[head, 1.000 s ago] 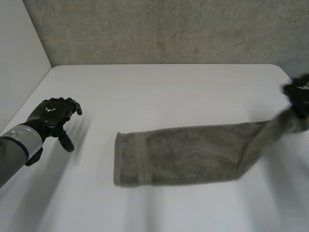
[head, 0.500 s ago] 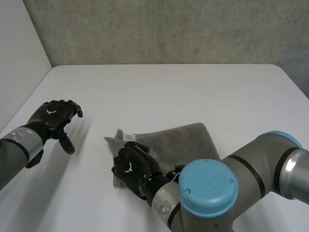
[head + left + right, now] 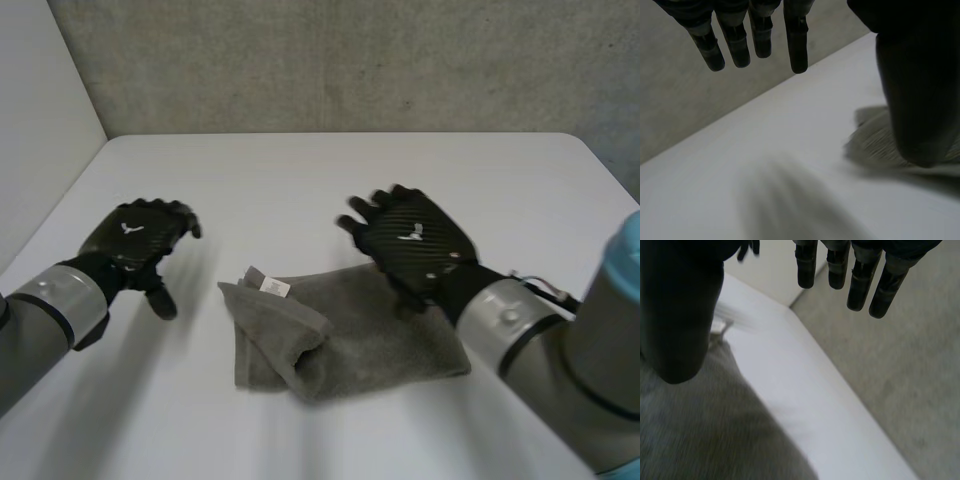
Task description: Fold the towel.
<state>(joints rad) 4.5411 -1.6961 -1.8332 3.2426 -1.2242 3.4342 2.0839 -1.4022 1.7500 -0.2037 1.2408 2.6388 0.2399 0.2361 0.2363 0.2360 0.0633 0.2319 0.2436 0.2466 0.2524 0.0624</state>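
A grey-brown towel (image 3: 370, 335) lies folded in half at the middle of the white table (image 3: 300, 190). Its top layer is bunched at the left end, where a white label (image 3: 270, 287) sticks up. My right hand (image 3: 415, 240) hovers over the towel's far right part, fingers spread and straight, holding nothing. In the right wrist view the towel (image 3: 700, 430) lies under the palm, clear of the fingers (image 3: 855, 270). My left hand (image 3: 135, 240) floats open to the left of the towel, apart from it. In the left wrist view the towel's end (image 3: 870, 145) shows beside the thumb (image 3: 915, 90).
A grey wall (image 3: 350, 60) closes the table's far edge and a white panel (image 3: 40, 120) stands along its left side. Bare tabletop lies beyond the towel and in front of it.
My right hand brought the towel's right end over to the left end, let it go, opened, and drew back up to the right. The left hand shifted slightly toward the towel.
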